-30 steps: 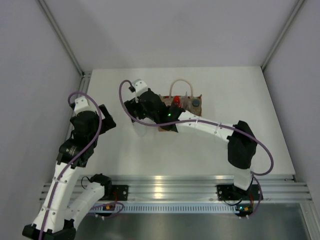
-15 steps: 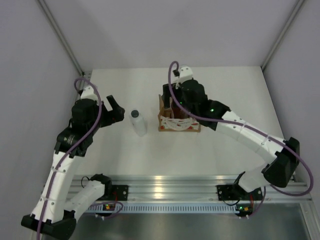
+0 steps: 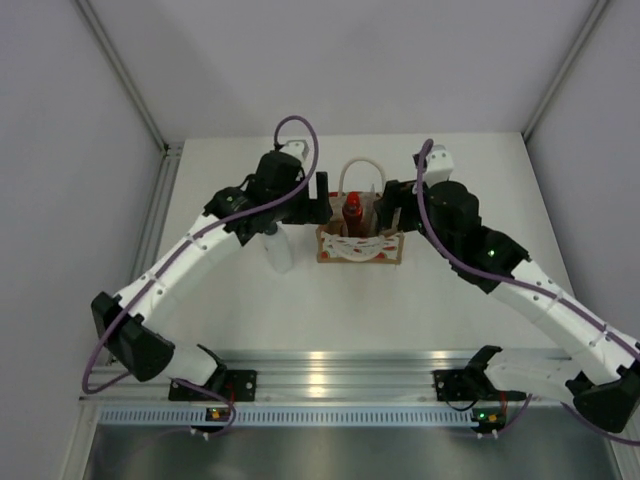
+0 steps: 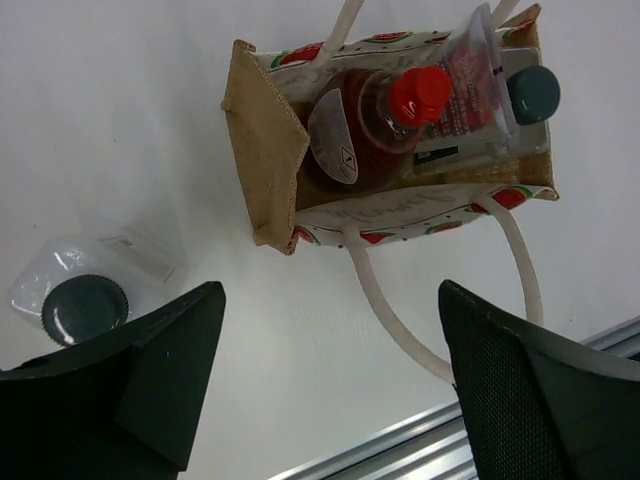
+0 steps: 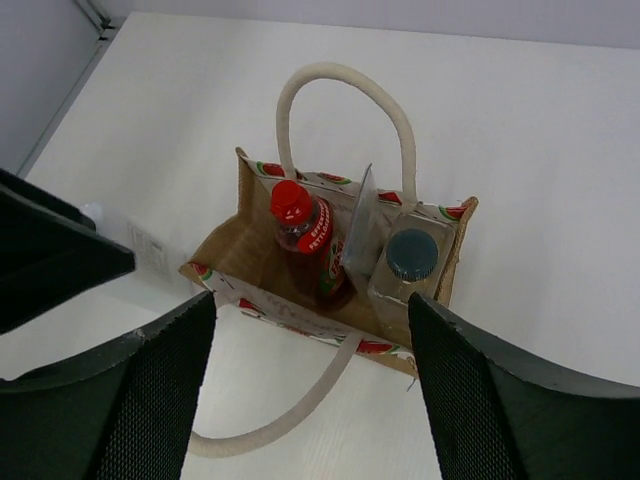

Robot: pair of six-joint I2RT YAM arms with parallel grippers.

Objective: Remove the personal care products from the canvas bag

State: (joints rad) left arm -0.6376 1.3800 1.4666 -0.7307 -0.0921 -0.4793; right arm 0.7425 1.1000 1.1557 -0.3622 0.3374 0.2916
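Left claw (image 4: 330,300): fingers spread wide and empty, above the table at the bag's left end.
Right claw (image 5: 310,305): fingers spread wide and empty, above the bag's right end.
Bag (image 3: 360,247): upright, mouth open, mid-table and nearer the far edge.
Inside: red bottle (image 5: 300,222) left of middle, pouch (image 5: 362,225) on edge beside it, cream bottle (image 5: 410,255) at the right end.
Bag's left end: bare floor shows between the red bottle and the end wall.
White bottle (image 3: 281,255): out of the bag, upright just left of it, not touching.
Far handle (image 5: 340,72): arches up.
Near handle (image 5: 272,425): flopped onto the table.
Table (image 3: 450,290): open right of the bag and in front.
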